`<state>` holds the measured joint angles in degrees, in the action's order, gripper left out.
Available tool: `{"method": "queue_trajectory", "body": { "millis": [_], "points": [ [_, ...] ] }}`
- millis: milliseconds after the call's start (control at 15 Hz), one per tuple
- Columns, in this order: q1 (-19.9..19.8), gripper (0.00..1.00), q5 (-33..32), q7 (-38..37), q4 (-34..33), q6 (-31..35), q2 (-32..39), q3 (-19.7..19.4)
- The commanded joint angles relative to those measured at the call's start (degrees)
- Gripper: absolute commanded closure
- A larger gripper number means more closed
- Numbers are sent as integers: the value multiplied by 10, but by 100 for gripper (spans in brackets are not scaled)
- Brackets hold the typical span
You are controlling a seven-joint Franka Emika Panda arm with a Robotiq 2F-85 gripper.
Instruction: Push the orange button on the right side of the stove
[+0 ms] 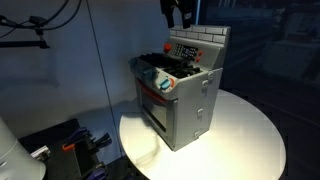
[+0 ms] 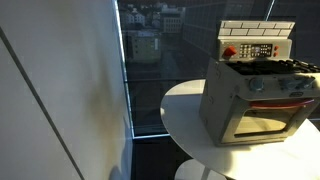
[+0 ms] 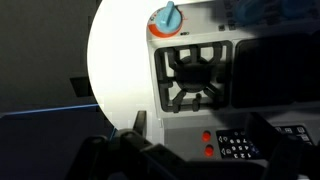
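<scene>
Exterior view, facing the stove's corner: one stove [image 1: 182, 95] stands upright on the round white worktop [image 1: 250, 140], towards its left. The oven door [image 1: 155, 105] is closed, so the contents are hidden. The end effector [image 1: 180, 14] hangs above the far back panel [image 1: 202, 42], well apart from it. It is dark and cut off by the top edge, so I cannot tell its state here. The room is dim.

Exterior view, facing the oven: the stove [image 2: 250, 95] is cut off at the right edge, with the worktop [image 2: 185, 118] beneath it. The door [image 2: 262, 120] is closed, its pane pale, and nothing can be made out inside. One red button [image 2: 229, 52] sits at the left of the back panel [image 2: 258, 42]. The end effector is out of frame.

Wrist view, looking down: the end effector [image 3: 192, 140] is released, its fingers [image 3: 112, 155] spread wide with nothing between them. Below it are:
- one full burner [image 3: 195, 75]
- one teal knob [image 3: 167, 18] on an orange collar
- two red-orange buttons [image 3: 207, 144], one just beyond the other, beside a keypad [image 3: 236, 147]

The right part of the stove top is dark and blurred.
</scene>
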<state>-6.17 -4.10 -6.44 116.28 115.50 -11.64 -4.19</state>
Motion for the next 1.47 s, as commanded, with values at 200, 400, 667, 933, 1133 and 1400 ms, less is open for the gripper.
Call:
{"method": "queue_trajectory", "body": {
  "millis": [200, 400, 667, 933, 1133, 1400],
  "points": [
    [1, 0, 1, -4, -9, 0, 10, -1],
    [2, 0, 6, -4, -20, 14, 28, -2],
    [3, 0, 15, 1, -35, 44, 65, -5],
    [2, 0, 37, 14, -51, 80, 104, -9],
    [0, 0, 59, 21, -65, 94, 128, -12],
    [-4, 0, 78, 30, -80, 106, 152, -17]
  ]
}}
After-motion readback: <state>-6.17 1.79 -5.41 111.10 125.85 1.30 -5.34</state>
